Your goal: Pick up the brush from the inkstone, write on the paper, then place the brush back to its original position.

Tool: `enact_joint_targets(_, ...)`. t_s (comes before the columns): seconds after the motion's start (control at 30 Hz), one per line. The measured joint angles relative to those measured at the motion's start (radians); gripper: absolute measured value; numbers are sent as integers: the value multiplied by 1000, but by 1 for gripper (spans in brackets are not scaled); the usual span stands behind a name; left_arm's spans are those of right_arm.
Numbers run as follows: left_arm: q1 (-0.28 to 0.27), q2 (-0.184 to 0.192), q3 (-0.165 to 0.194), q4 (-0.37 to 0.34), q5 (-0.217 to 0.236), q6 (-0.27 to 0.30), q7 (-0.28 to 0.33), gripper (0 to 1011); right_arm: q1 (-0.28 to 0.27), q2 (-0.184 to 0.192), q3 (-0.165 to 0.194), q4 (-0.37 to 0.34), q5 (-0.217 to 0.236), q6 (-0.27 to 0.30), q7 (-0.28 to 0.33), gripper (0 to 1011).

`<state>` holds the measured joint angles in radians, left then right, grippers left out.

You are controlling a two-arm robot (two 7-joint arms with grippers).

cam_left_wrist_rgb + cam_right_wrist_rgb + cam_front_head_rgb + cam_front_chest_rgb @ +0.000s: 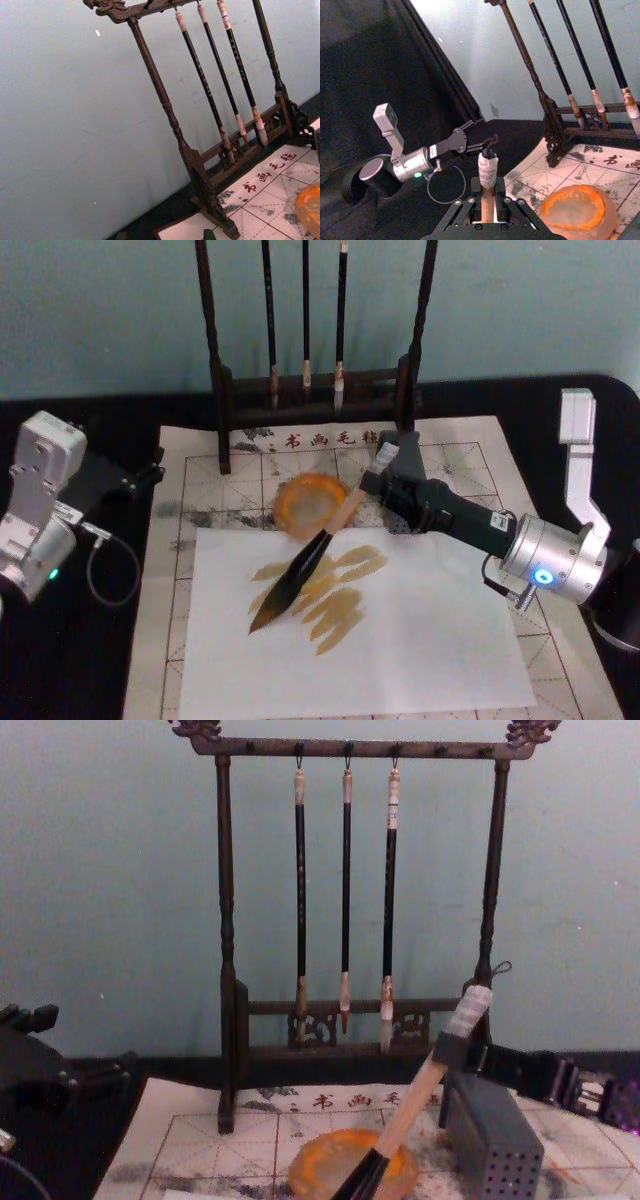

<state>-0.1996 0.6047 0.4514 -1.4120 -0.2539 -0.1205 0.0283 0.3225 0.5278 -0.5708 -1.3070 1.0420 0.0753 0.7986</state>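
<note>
Right tool clamped on brush — bristles on white sheet; left tool parked at left, state unclear.

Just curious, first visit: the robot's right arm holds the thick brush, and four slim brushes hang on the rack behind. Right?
Not quite. Three slim brushes, not four, hang on the rack; the chest view shows it. The right tool does hold the thick brush.

The brush slants leftward from the right fingers, tip on a sheet atop the paper. The inkstone lies left of them, the rack behind.
</note>
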Motion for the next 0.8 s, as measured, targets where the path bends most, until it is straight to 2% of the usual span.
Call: enact_joint_targets(0.8,0,0,0,0,0,0,0,1001,2,1,6,12,-19,-7,-22,172)
